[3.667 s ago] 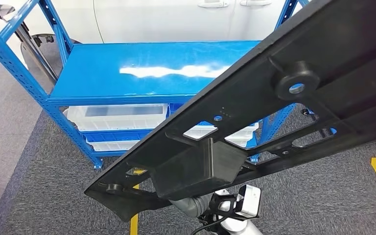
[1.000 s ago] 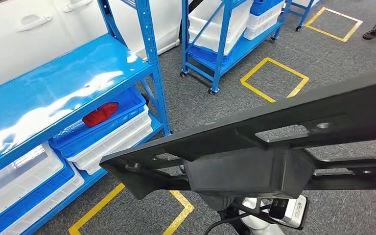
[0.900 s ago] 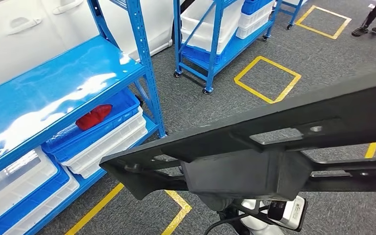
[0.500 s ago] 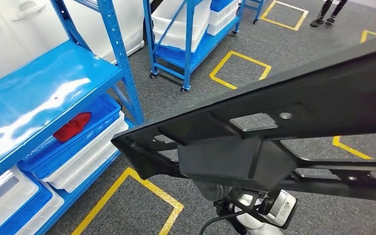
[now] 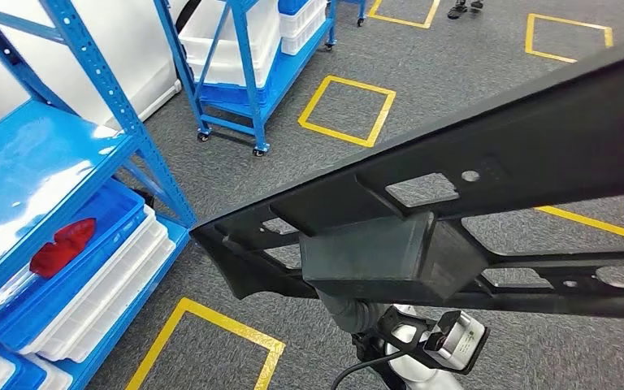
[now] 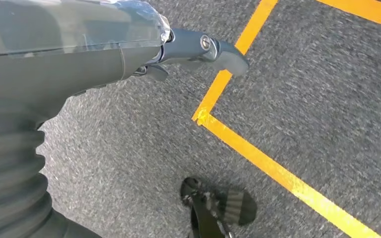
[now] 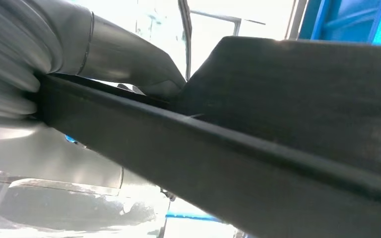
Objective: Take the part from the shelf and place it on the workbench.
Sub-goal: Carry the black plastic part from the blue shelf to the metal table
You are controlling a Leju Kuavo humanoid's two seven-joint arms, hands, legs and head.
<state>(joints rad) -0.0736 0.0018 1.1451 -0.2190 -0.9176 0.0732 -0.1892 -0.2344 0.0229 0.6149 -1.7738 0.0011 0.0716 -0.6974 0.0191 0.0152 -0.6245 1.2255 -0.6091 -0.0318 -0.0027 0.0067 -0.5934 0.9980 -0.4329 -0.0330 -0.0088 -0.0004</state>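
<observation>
Carry step: long black ribbed plastic part (image 5: pixel 455 211) is off the blue steel shelf (image 5: pixel 65 162), held aloft to the shelf's right. Right hand (image 7: pixel 129 64) clamps its edge; left hand (image 6: pixel 198 49) open and empty. Next: locate the workbench, then lower.

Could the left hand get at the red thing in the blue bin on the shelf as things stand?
Probably not. The left hand hangs over the carpet, the red thing lies in the blue bin under the shelf board, and the long black part spans the front of the body.
</observation>
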